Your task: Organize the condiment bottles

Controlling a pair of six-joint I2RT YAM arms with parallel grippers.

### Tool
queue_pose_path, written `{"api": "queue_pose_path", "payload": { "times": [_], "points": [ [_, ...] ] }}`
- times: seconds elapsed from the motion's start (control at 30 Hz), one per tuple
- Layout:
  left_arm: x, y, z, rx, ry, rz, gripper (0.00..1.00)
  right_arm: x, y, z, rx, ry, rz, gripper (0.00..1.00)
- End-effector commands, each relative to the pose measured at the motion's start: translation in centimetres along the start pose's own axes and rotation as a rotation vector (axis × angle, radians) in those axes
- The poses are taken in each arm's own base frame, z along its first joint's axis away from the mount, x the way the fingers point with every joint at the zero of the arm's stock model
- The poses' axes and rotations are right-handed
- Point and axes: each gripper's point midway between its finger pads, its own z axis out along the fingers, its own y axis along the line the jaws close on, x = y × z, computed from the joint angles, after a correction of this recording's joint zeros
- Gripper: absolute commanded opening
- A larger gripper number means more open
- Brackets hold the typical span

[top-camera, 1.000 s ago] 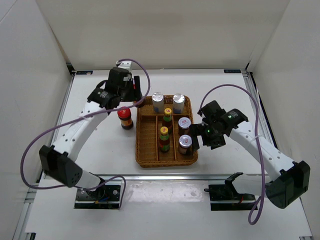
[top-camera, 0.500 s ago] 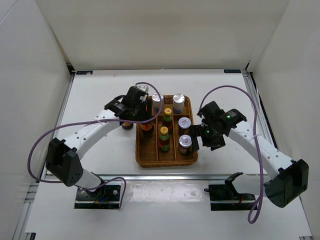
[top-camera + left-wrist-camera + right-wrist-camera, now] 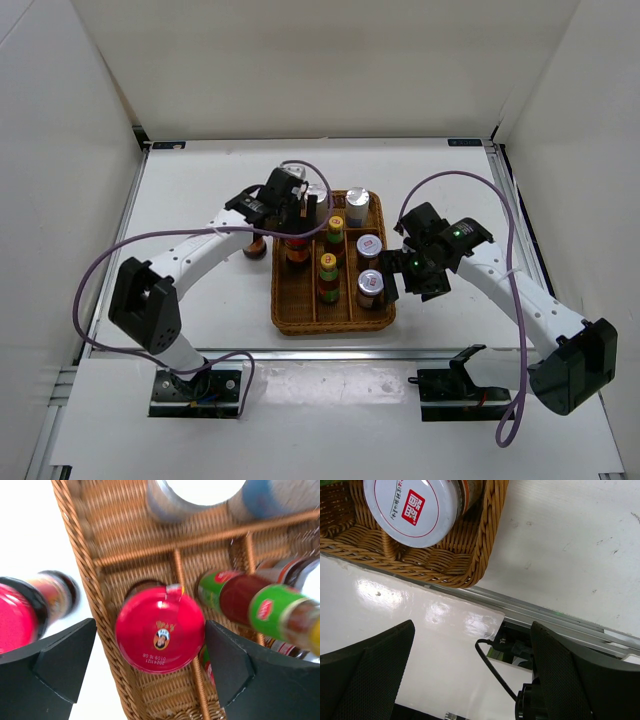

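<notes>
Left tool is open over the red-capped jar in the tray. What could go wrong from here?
1. One finger of the left tool sits almost against the red-capped dark jar, with slim green-labelled bottles just beyond; a crooked lift may tip either.
2. A second red-capped jar stands outside the wall of the brown wicker tray, beside the other finger; a sideways retreat may knock it over.

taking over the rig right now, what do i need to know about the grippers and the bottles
Left gripper: jaws open around a red-capped jar standing in the wicker tray's left compartment.
Right gripper: jaws open, empty, off the tray's near right corner.
Done: seven in the tray: that jar, two yellow-capped bottles in the middle, two silver-capped jars on the right, two shakers across the far end.
Left: second red-capped jar, on the table just left of the tray; likely belongs beside the first.
</notes>
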Motion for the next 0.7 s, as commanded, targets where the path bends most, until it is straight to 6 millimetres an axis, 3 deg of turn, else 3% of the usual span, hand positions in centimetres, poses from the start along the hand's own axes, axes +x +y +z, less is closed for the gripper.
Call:
{"api": "queue_pose_path", "payload": {
  "times": [0.0,0.1,0.13,0.2,0.27,0.33,0.47,0.67],
  "points": [
    [-5.9,-0.2,-4.5,0.001,-0.203,-0.015,1.0,0.3,0.0,0.1,0.001,0.022,0.007,1.0],
    [-8.8,0.1,-8.6,0.006,-0.325,0.007,1.0,0.1,-0.1,0.1,0.01,0.02,0.008,1.0],
    [-8.8,0.3,-9.2,0.007,-0.332,0.014,1.0,0.1,-0.1,0.1,0.01,0.02,0.008,1.0],
    [-9.9,1.4,-10.8,-0.027,-0.384,0.011,1.0,0.1,-0.1,0.1,0.01,0.02,0.008,1.0],
    [-10.0,3.7,-12.0,-0.058,-0.411,-0.042,1.0,0.1,-0.1,0.3,0.013,0.029,0.009,1.0],
    [-8.7,6.6,-11.5,-0.119,-0.394,-0.086,1.0,0.1,-0.2,0.5,0.016,0.037,0.01,1.0],
    [-5.9,10.0,-9.2,-0.164,-0.306,-0.119,1.0,0.1,-0.2,0.6,0.019,0.046,0.003,1.0],
    [-2.6,11.2,-5.8,-0.18,-0.225,-0.113,1.0,-0.1,-0.1,0.8,0.01,0.049,0.003,1.0]
  ]
}}
